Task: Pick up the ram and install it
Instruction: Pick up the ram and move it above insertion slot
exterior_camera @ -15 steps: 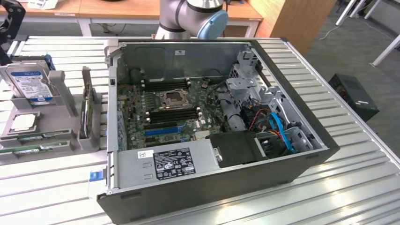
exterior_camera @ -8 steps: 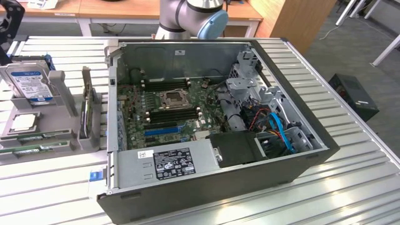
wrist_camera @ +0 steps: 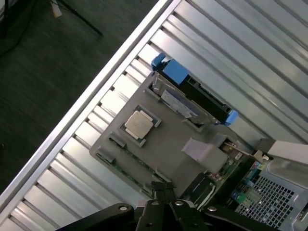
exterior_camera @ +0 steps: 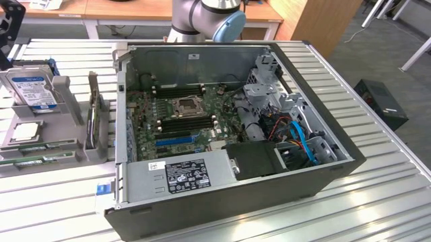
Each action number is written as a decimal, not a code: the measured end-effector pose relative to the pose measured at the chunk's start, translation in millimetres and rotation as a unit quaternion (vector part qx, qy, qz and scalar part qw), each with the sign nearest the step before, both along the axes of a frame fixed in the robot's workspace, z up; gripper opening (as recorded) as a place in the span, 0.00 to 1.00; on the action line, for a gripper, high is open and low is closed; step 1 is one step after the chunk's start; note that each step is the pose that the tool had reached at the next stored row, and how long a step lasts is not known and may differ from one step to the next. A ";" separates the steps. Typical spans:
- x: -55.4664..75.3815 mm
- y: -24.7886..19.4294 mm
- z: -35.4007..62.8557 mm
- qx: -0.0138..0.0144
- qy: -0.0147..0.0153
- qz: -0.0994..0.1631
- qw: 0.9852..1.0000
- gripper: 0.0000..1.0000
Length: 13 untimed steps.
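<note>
The ram lies as two thin green sticks (exterior_camera: 30, 161) in slots along the front edge of a grey parts holder (exterior_camera: 67, 151), at the exterior view's left. In the wrist view the same green strip (wrist_camera: 126, 153) runs along the holder's (wrist_camera: 168, 144) edge. My gripper (wrist_camera: 163, 199) hangs above the holder with its dark fingers together and nothing between them, its tips close over one end of the ram slots. The open computer case (exterior_camera: 229, 126) shows its motherboard with dark memory slots (exterior_camera: 185, 122).
On the holder stand a silver hard drive (exterior_camera: 30, 91) with a blue-white label, a processor chip (exterior_camera: 25, 131) and an upright green expansion card (exterior_camera: 94, 116). A power supply (exterior_camera: 181, 174) and drive cage (exterior_camera: 269, 101) crowd the case. The ribbed metal table (exterior_camera: 377, 201) ends just beyond the holder.
</note>
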<state>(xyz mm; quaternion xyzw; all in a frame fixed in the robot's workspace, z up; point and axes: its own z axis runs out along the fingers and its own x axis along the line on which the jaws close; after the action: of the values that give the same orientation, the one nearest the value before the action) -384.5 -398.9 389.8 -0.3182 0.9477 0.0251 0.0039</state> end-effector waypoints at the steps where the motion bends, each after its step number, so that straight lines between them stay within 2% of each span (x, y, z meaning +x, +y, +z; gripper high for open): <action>1: 0.0 0.0 0.0 0.000 0.000 0.005 1.000 0.11; 7: 0.0 0.0 0.0 0.000 0.000 0.038 0.999 0.11; 13: 0.0 0.0 0.0 0.000 0.000 0.072 0.997 0.11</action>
<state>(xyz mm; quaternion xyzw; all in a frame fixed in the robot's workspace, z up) -384.5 -398.9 389.8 -0.3852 0.9225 0.0253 0.0021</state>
